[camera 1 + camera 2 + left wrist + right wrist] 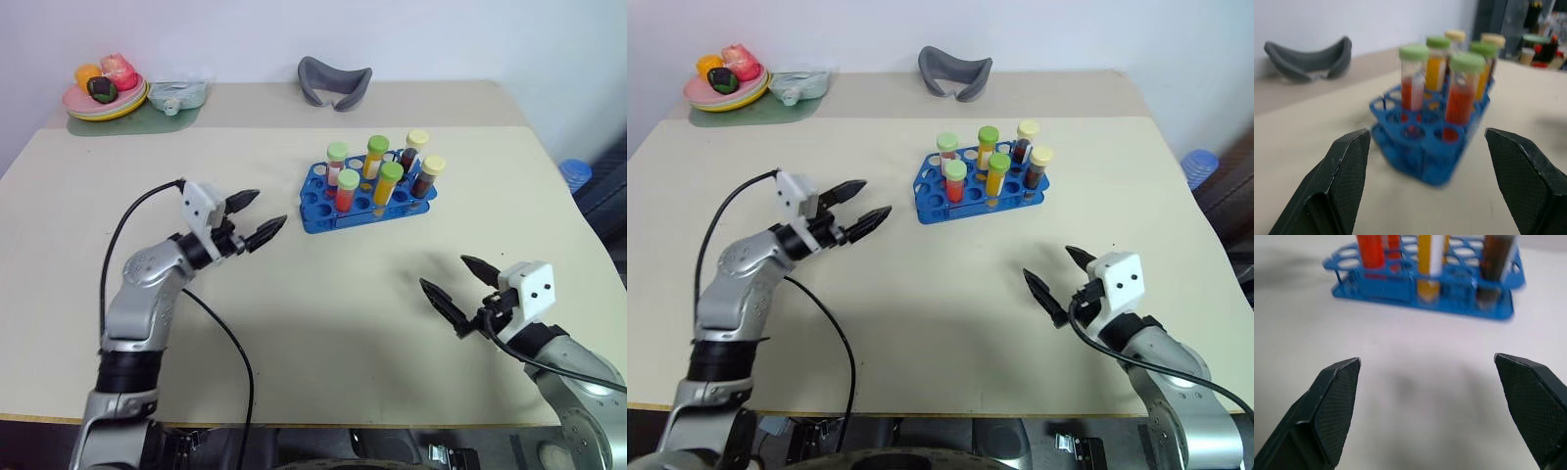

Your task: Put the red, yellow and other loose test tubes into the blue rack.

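Standing in rack (367, 191) ahead of both empty, open grippers (252, 217) (459, 288): six tubes (379, 176). Light, slick plastic, likely; pinch mid-barrel, below cap.

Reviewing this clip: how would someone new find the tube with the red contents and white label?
Find the blue rack near the middle of the table. Six capped tubes stand in it; the red tube with the white label is at the rear, on the robot's left. Its contents are red; its label is pale.
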Robot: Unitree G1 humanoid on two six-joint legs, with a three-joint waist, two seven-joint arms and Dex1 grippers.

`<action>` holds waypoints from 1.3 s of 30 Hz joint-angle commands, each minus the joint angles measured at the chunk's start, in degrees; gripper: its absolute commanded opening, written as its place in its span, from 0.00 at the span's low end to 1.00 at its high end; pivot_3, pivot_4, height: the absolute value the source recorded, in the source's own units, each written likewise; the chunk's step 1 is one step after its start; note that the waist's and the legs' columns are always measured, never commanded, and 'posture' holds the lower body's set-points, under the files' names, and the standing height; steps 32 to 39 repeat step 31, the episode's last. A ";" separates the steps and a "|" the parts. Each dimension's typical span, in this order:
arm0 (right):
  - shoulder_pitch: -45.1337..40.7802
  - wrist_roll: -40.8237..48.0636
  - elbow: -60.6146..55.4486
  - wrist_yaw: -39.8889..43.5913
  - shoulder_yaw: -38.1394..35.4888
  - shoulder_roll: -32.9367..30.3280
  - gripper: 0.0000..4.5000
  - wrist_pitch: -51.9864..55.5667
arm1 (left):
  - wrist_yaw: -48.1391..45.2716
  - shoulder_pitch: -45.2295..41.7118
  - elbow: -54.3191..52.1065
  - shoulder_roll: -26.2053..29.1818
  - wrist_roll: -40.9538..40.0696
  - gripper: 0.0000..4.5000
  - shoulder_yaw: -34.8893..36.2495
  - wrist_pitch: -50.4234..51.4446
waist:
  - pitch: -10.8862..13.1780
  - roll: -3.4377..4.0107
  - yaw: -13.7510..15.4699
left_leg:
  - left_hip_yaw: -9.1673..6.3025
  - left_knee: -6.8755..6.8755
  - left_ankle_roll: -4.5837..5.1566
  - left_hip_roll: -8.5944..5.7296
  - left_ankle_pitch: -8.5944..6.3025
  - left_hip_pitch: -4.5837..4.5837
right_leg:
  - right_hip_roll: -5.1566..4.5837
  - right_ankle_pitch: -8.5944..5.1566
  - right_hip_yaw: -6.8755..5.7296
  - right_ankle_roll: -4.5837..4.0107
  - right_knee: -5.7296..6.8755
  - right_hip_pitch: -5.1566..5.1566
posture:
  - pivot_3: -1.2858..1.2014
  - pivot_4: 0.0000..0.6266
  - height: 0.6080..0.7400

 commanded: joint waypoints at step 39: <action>-0.29 4.84 10.11 12.91 -10.35 -4.39 1.00 -10.31 | 9.73 28.35 -22.20 4.92 -6.25 0.84 10.03 4.76 | -0.03 0.01 0.10 | 0.06 0.03 0.01 0.01 -0.01 0.04 | -0.01 -0.01 0.04 -0.02 -0.01 0.07 | 0.52 0.24 1.00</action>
